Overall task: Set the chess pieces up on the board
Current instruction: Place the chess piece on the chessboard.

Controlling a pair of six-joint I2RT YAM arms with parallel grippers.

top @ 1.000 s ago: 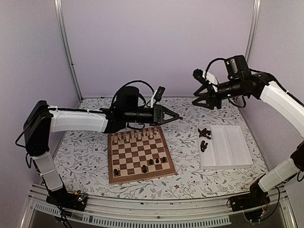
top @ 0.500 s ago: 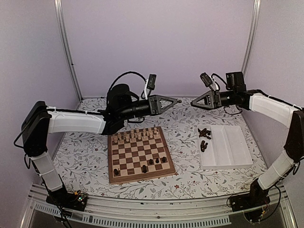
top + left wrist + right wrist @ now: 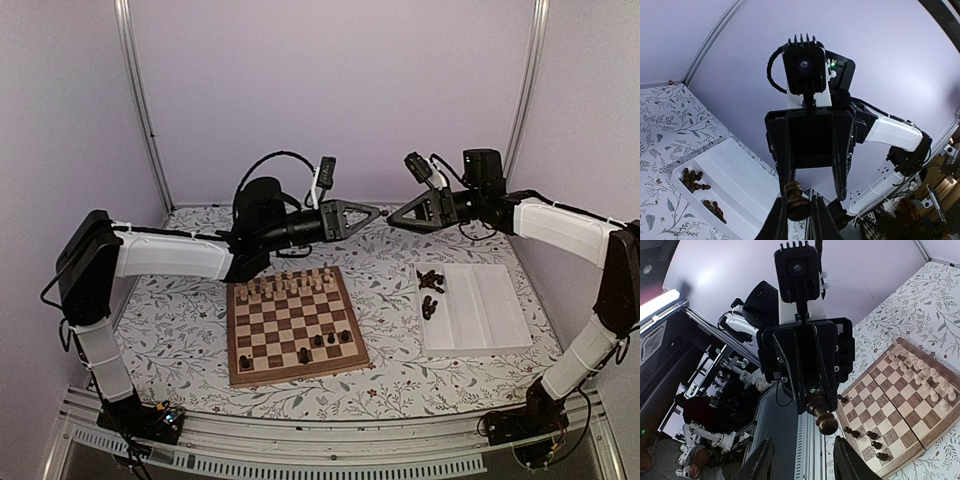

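The left gripper [image 3: 378,212], pinching a dark chessman [image 3: 797,197], has lifted away from the 1 o'clock corner of the board [image 3: 293,322]. It went toward 12 o'clock in the top view and now hangs level past the far edge, tips toward 3 o'clock. The right gripper [image 3: 392,221] changed more. A second ago its fingers aimed down toward 7 o'clock from a high wrist. Now it lies flat, pointing to 9 o'clock, and has slid that way until the two grippers' tips almost meet (touching or not, I cannot tell).
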